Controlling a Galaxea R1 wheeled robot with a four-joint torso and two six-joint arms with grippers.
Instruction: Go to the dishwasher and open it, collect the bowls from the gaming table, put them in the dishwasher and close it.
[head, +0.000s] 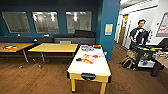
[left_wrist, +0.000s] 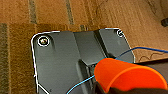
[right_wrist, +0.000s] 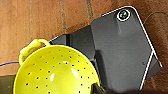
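Observation:
An orange bowl (left_wrist: 127, 76) hangs on its side over the robot's dark plate and the brown floor, with my left gripper (left_wrist: 103, 88) shut on its rim. A yellow-green bowl with holes and a loop handle (right_wrist: 56, 72) hangs the same way in my right gripper (right_wrist: 98, 88), whose dark finger shows at the rim. In the head view a game table (head: 100, 66) with a white top and yellow legs stands just ahead. Orange and red items (head: 90, 58) lie on it. The dishwasher is out of view.
Two wooden tables (head: 53, 47) (head: 12, 46) stand to the left before a dark sofa (head: 75, 38) and a teal wall. A teal pillar (head: 108, 30) rises behind the game table. At the right a person (head: 140, 35) stands by a cart (head: 146, 53) and a bag (head: 127, 61).

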